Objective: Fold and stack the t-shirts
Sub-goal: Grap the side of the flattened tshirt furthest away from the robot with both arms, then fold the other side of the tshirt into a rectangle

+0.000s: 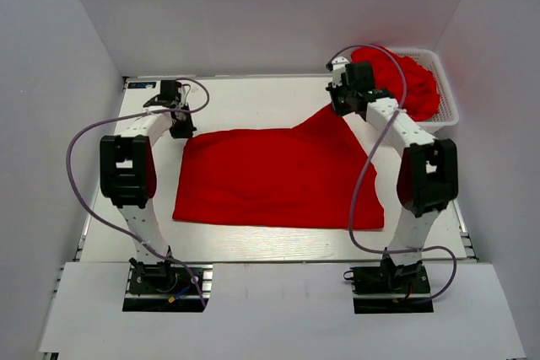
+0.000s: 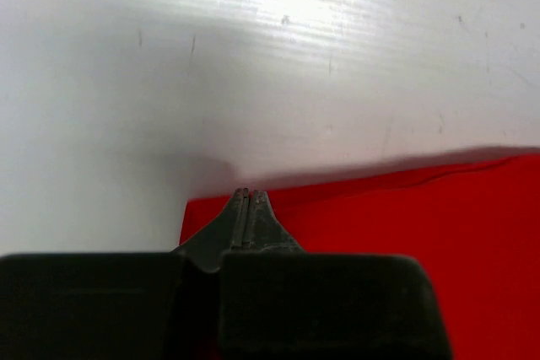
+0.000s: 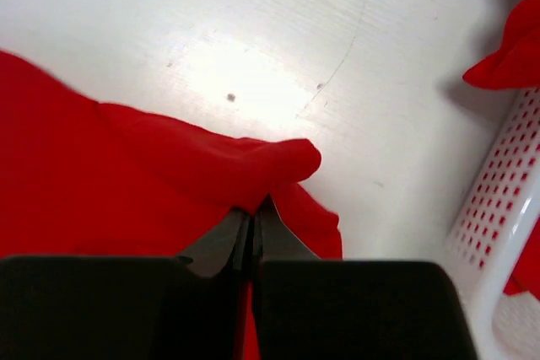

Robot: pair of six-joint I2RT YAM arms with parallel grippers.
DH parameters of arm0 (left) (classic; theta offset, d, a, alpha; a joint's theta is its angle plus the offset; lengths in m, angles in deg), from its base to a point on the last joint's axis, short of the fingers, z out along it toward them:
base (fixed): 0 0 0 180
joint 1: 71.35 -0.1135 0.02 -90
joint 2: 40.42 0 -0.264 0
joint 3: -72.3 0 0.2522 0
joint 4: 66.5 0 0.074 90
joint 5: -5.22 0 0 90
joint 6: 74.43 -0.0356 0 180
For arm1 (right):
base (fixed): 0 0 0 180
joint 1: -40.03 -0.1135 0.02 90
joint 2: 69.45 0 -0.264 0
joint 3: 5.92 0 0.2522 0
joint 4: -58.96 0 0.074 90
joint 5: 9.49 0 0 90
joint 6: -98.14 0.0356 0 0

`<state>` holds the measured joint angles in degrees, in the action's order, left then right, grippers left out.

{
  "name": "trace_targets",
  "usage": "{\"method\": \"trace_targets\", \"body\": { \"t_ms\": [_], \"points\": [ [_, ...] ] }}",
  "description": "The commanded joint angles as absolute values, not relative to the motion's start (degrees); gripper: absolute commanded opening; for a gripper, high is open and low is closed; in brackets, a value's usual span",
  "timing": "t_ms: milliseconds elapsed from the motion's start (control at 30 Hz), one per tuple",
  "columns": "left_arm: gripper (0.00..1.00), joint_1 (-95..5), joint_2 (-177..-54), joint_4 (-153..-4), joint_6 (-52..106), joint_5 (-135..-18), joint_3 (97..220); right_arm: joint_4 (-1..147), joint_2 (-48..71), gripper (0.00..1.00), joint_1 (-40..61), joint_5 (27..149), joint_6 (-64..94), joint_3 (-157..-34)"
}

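Left arm (image 1: 135, 174) and right arm (image 1: 422, 174) are sitting at the near edge of the table (image 1: 253, 94) and reaching toward the far edge. A red shirt (image 1: 270, 179) is lying spread out in the middle of the table.

The left gripper (image 1: 180, 124) is sitting low at the shirt's far left corner. Its jaws are pressed tight together with no gap. It seems to be pinching the very edge of the cloth, which is lying flat there.

The right gripper (image 1: 342, 107) is also squeezing its jaws tight. It is holding a bunched bit of the shirt's far right corner. That corner is being pulled up and out toward the far right corner of the table, so it is making a point.

I think the arms are holding the two far corners so they can stretch the shirt smooth before folding it. No fold is showing yet.

A white basket (image 1: 447, 90) is sitting at the far right corner. More red shirts (image 1: 413, 77) are piled in it, likely waiting for their turn.
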<state>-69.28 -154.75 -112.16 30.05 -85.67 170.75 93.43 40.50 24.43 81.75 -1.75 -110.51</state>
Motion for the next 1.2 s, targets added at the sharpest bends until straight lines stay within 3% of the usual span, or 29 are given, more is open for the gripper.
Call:
{"method": "trace_targets", "body": {
  "t_ms": [0, 333, 567, 800, 1167],
  "points": [
    [0.0, -69.06, -145.46, -110.23, 32.17, -85.75, 166.76, 91.45, 33.49, 0.0, 23.77, 85.79, -3.73, -104.17],
    [0.0, -69.59, -132.81, -110.23, 40.61, -88.21, 152.0, 95.91, 14.51, 0.0, 22.54, 85.26, 4.18, -88.16],
    [0.0, -69.59, -129.55, -112.77, 43.34, -94.18, 148.9, 101.71, 1.41, 0.0, 22.27, 84.21, 9.79, -77.8],
    [0.0, -70.12, -131.21, -114.44, 44.4, -99.1, 149.69, 111.91, -5.37, 0.0, 22.27, 81.83, 15.86, -71.9],
    [0.0, -70.12, -132.97, -115.84, 45.53, -99.64, 151.45, 117.97, -8.89, 0.01, 21.57, 90.37, 27.55, -64.86]
  ]
}}
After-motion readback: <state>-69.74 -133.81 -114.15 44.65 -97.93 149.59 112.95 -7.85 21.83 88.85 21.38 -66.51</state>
